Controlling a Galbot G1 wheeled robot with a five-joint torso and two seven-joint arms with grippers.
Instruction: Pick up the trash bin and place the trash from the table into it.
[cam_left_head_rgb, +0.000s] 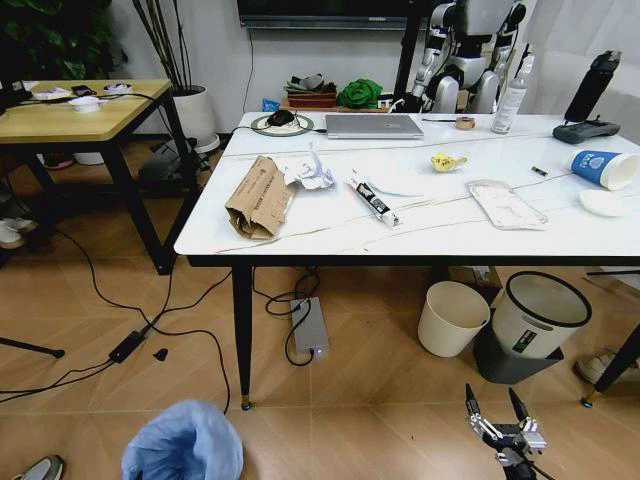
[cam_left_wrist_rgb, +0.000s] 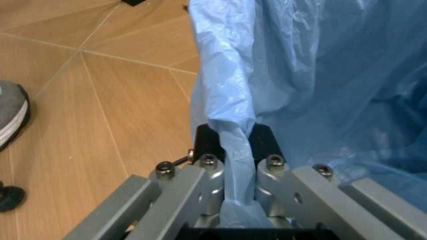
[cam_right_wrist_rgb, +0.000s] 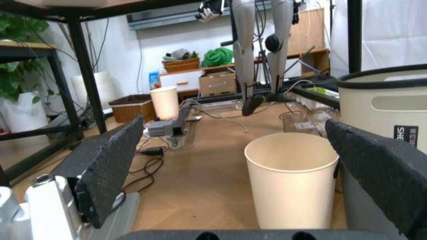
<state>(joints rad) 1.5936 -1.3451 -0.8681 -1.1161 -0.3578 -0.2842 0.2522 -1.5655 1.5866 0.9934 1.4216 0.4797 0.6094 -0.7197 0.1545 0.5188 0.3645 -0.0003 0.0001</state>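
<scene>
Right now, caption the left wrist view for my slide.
Left tool shut on the trash bin's light-blue bag, above a wooden floor.

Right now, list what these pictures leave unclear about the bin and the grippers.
- Trash bin: head view's lower edge cuts it off; the blue bag covers its body.
- Left gripper: left wrist view shows it clamped on bag plastic; any rim inside is hidden.
- Right gripper: open, low near the floor; its arm is cut off by the frame edge.
</scene>
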